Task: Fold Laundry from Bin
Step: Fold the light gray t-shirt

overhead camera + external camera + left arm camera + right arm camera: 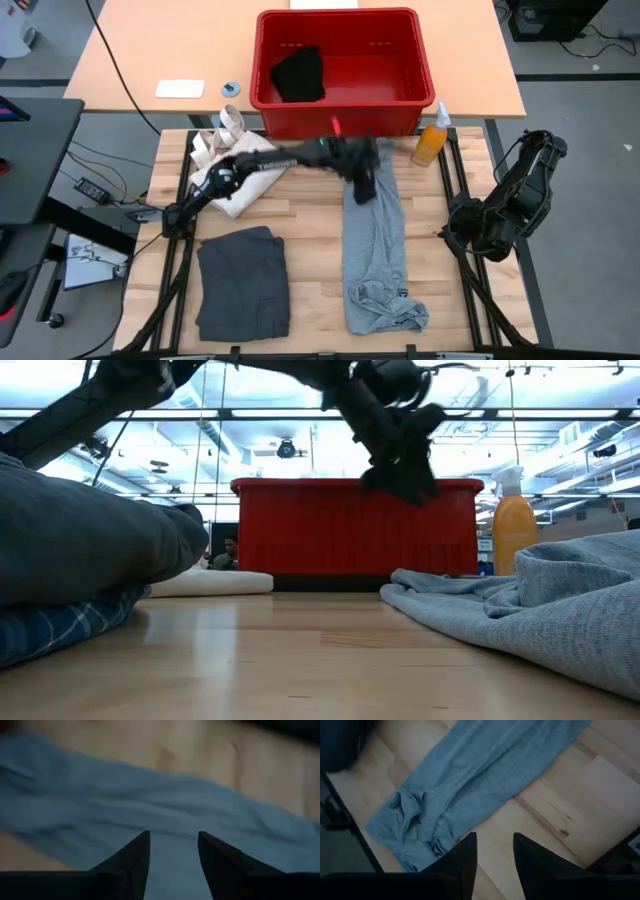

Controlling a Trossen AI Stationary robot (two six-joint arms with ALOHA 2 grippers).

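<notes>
High view, bin: the red bin (345, 70) stands at the far edge of the wooden table (310, 225); a black piece (300, 75) lies inside it, toward its left wall.
High view, left arm: it reaches across from the left, and the left gripper (362, 172) hangs over the far end of the light grey piece (375, 250), just in front of the bin.
High view, laundry: the light grey piece lies stretched in a long strip toward the near edge; a folded dark charcoal-grey piece (243, 282) lies well apart to its left.
High view, other items: a cream tote bag (228, 160) lies under the left arm; an orange spray bottle (432, 138) stands by the bin's right corner.
High view, right arm: it waits folded off the table's right edge, the right gripper (470, 235) pointing toward the table.
Low view: the left gripper hangs in the air in front of the bin, above the grey cloth; its grip cannot be told here.
Left wrist view: its two fingers (132, 862) stand parted over grey cloth, with nothing between them.
Right wrist view: its fingers (467, 855) stand slightly apart and empty, above bare wood beside the light grey piece.
</notes>
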